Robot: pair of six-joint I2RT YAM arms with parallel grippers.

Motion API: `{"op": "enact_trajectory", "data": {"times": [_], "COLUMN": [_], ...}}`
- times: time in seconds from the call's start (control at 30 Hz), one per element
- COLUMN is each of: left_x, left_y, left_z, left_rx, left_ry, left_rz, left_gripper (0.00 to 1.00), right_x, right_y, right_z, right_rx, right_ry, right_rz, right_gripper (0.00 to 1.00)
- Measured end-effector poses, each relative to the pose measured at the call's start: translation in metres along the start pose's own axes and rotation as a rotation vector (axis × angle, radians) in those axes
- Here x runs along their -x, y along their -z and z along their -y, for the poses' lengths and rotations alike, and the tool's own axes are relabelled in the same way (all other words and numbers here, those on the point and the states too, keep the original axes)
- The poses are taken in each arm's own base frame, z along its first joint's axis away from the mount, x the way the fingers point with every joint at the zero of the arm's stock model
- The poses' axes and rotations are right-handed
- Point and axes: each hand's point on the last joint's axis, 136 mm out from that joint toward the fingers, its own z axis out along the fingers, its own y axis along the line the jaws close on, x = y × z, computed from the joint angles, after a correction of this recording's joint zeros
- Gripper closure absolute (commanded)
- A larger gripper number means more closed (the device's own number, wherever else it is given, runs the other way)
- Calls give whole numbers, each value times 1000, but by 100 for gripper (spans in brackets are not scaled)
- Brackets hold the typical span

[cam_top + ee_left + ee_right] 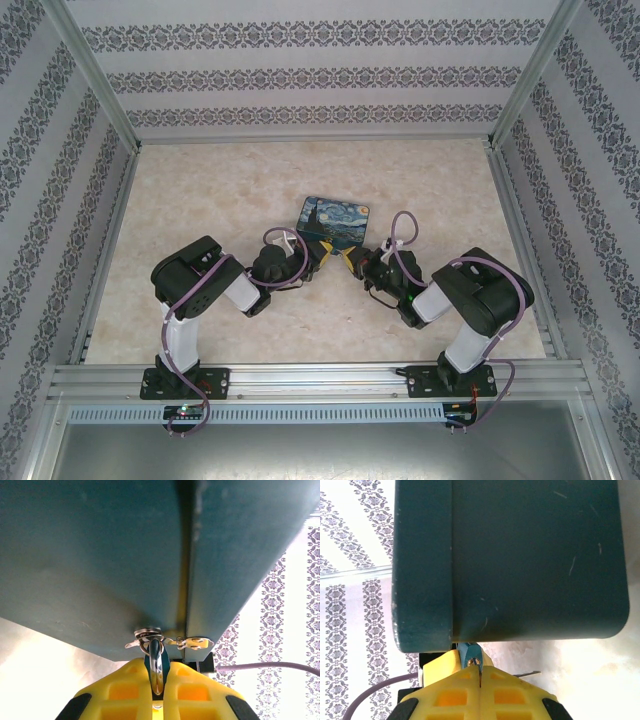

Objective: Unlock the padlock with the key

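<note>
The two arms meet at the near edge of the rectangular blue Starry-Night-print tin point(335, 220), which stands mid-way across the pale marbled table point(200, 190); the tiny teal-blue padlock point(468, 652) hangs there from the tin's small silvery hasp point(147, 632), just off its dark teal side; the left gripper point(156, 680) reaches in from the left, yellow fingers closed on the padlock with the thin silvery shackle point(156, 662) showing between them, apparently to steady the body against twisting; the right gripper point(480, 672) faces it from the right, fingers pressed together on what looks like the thin dull-silver metal key point(477, 664), held edge-on at the padlock's end; whether the blade sits in the keyway cannot be told; inserting or turning seems the step in hand.
</note>
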Motion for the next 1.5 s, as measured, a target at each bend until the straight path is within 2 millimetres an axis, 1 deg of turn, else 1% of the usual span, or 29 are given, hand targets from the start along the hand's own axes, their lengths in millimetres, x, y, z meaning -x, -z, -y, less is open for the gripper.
{"op": "enact_trajectory", "data": {"times": [0.13, 0.37, 0.57, 1.03, 1.5], "left_x": [0, 5, 6, 5, 2], "left_y": [0, 0, -1, -1, -1], "left_z": [0, -1, 0, 2, 2], "left_rx": [0, 3, -1, -6, -6], "left_ry": [0, 2, 5, 4, 4], "left_rz": [2, 24, 27, 23, 13], "left_gripper": [100, 100, 100, 100, 100], "right_x": [-1, -11, -17, -9, 2], "right_y": [0, -5, -7, -3, 1], "right_z": [1, 5, 2, 0, 2], "right_rx": [-5, -15, -7, 1, -2], "right_ry": [-12, -33, -40, -48, -57], "right_rz": [-2, -24, -40, -42, -15], "right_gripper": [100, 100, 100, 100, 100]}}
